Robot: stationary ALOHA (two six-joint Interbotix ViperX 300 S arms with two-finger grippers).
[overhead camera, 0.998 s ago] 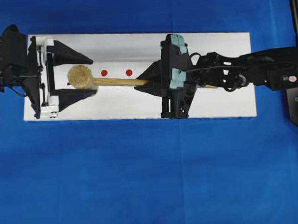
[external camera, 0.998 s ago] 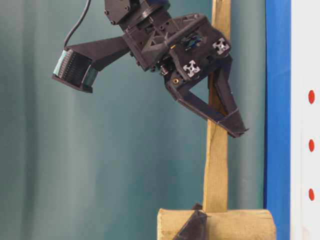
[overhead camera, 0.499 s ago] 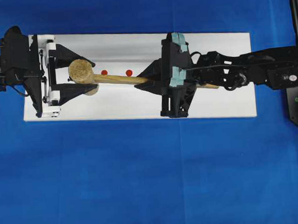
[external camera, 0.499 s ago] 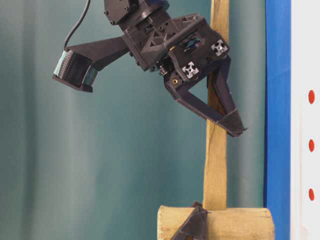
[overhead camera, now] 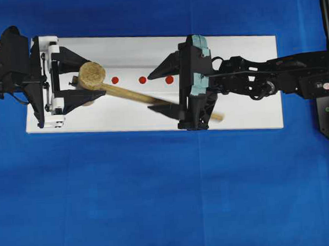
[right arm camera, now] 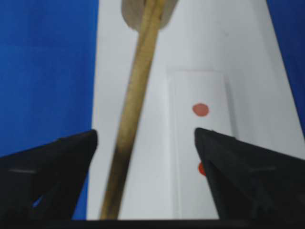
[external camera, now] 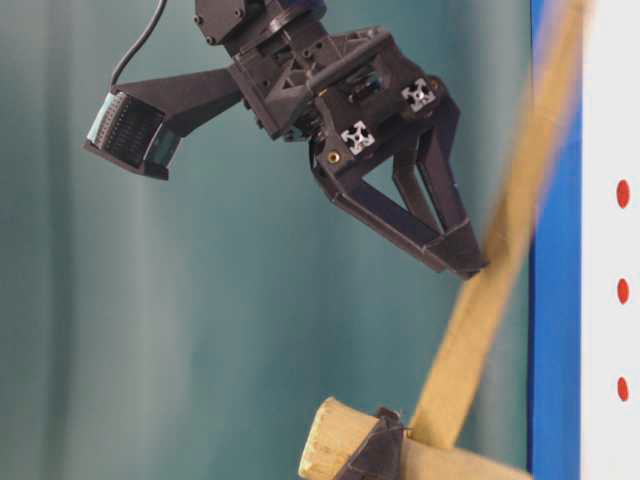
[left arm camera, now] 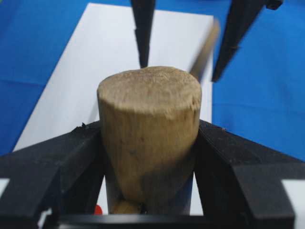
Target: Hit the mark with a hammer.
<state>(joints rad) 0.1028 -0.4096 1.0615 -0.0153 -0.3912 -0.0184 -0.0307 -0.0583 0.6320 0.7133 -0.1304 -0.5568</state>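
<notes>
Your left gripper (overhead camera: 81, 85) clamps the hammer (overhead camera: 91, 76) by its head over the white board's (overhead camera: 247, 116) left end. The handle slants free between the spread fingers of your right gripper (overhead camera: 156, 92). The mark (overhead camera: 169, 79) lies on the strip beside the right gripper.

Table (overhead camera: 157, 200): covered edge to edge in blue cloth. Lying on it: one long white board (overhead camera: 247, 116), rectangular, set toward the far side in the overhead view. On the board: a raised white strip (overhead camera: 134, 69) (bearing three red dots in a row).
</notes>
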